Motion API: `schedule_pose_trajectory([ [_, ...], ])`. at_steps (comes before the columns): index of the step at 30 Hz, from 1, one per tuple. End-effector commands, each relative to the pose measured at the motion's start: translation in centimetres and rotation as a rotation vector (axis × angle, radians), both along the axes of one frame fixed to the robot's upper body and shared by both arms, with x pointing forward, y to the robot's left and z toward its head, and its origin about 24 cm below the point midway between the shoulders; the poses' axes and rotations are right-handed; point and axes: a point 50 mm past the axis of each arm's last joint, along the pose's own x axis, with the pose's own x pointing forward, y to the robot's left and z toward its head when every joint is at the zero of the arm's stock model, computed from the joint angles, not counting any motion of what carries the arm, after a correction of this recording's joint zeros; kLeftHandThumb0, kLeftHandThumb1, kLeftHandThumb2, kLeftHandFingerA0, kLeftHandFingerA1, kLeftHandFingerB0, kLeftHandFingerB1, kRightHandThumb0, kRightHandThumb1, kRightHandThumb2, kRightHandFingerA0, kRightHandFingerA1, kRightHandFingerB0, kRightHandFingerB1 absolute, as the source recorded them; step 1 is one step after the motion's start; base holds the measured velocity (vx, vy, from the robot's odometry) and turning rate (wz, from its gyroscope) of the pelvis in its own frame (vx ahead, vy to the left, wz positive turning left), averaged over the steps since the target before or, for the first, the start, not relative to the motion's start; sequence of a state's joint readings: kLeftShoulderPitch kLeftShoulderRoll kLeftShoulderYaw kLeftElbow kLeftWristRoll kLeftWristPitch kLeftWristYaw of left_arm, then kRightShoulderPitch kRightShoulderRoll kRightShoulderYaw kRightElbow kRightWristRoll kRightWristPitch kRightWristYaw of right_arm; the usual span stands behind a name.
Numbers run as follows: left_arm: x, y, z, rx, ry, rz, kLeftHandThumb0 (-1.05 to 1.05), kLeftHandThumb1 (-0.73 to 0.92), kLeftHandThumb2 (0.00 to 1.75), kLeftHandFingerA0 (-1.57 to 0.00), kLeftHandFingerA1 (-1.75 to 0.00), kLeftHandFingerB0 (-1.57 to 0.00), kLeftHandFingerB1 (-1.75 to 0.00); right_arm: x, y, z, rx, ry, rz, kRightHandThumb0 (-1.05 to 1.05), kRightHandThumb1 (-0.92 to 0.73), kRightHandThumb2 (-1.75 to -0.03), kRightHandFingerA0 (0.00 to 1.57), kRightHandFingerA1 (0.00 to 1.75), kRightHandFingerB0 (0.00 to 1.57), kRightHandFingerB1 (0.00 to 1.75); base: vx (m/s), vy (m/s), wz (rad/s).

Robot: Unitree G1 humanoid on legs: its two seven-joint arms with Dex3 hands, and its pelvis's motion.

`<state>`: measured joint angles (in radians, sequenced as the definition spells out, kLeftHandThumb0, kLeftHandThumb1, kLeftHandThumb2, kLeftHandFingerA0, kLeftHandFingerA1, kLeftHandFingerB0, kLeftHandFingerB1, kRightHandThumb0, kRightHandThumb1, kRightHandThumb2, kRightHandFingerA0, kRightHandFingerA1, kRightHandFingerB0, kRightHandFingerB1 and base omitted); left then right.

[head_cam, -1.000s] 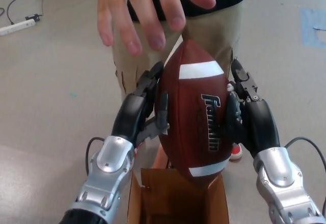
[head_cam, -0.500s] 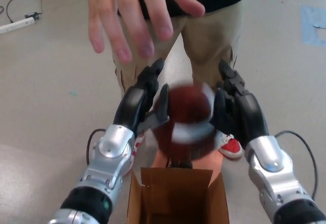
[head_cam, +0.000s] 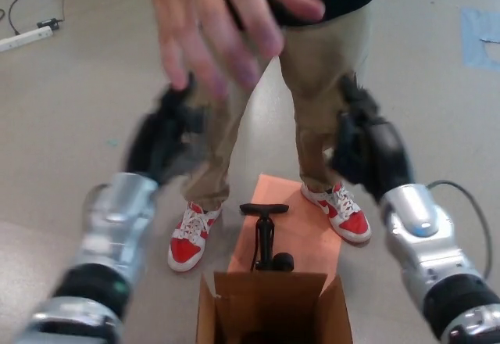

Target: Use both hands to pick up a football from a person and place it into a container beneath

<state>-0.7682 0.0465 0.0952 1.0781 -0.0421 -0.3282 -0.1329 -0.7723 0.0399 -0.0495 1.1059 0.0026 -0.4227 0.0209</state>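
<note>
The robot's black left hand [head_cam: 164, 137] is smeared by motion blur, so whether its fingers are spread or closed cannot be told; the black right hand [head_cam: 366, 150] holds nothing, its thick fingers curled loosely apart. The brown leather football with white stripes, gripped between both hands a second ago and blurred half a second ago, no longer shows; only a dark shape sits deep in the open brown cardboard box [head_cam: 269, 306] below and between the hands. Behind the box stand a black hand pump [head_cam: 266, 238] on an orange sheet [head_cam: 301, 227], red-and-white sneakers [head_cam: 187, 238], and the person's open hand [head_cam: 223, 23] above.
</note>
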Motion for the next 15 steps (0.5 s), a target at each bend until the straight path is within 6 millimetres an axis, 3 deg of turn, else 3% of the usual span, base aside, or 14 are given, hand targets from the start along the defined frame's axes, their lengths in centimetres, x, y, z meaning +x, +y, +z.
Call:
schedule_pose_trajectory([
  [1,-0.1,6.4,1.0,0.0,0.043,0.106,-0.91,0.81,1.07,0.0,0.0,0.0,0.0,0.2,-5.2,1.4,0.043,-0.048,-0.144,-0.92,-0.91,-1.21,0.0,0.06,0.0,0.06,0.0,0.0,0.0],
  [2,-0.2,7.0,1.2,0.008,0.04,0.115,-0.91,0.81,1.07,0.0,0.0,0.0,0.0,0.3,-5.6,1.6,0.052,-0.059,-0.154,-0.92,-0.91,-1.21,0.0,0.06,0.0,0.06,0.0,0.0,0.0],
  [3,-0.2,7.5,1.3,0.015,0.048,0.137,-0.97,0.89,1.22,0.0,-0.04,0.0,-0.04,0.3,-6.0,2.0,0.057,-0.075,-0.156,-0.93,-0.92,-1.21,0.0,0.05,0.0,0.06,0.0,0.0,0.0],
  [8,-0.4,8.2,1.1,0.005,0.059,0.155,-0.96,0.85,1.19,0.0,-0.05,0.0,-0.04,0.1,-6.6,2.5,0.071,-0.109,-0.146,-0.93,-0.9,-1.2,0.0,0.07,0.0,0.06,0.0,0.0,0.0],
  [14,-1.2,7.9,-0.1,0.035,0.062,0.107,-0.97,0.83,1.18,0.0,-0.05,0.0,-0.04,-0.7,-6.2,1.2,0.02,-0.087,-0.131,-0.94,-0.9,-1.22,0.0,0.08,0.0,0.04,0.0,0.0,0.0],
  [15,-1.7,7.7,-0.8,0.035,0.063,0.083,-0.98,0.81,1.17,0.0,-0.04,0.0,-0.04,-1.3,-6.7,0.1,-0.017,-0.063,-0.148,-0.92,-0.92,-1.22,0.0,0.1,0.0,0.05,0.0,0.0,0.0],
])
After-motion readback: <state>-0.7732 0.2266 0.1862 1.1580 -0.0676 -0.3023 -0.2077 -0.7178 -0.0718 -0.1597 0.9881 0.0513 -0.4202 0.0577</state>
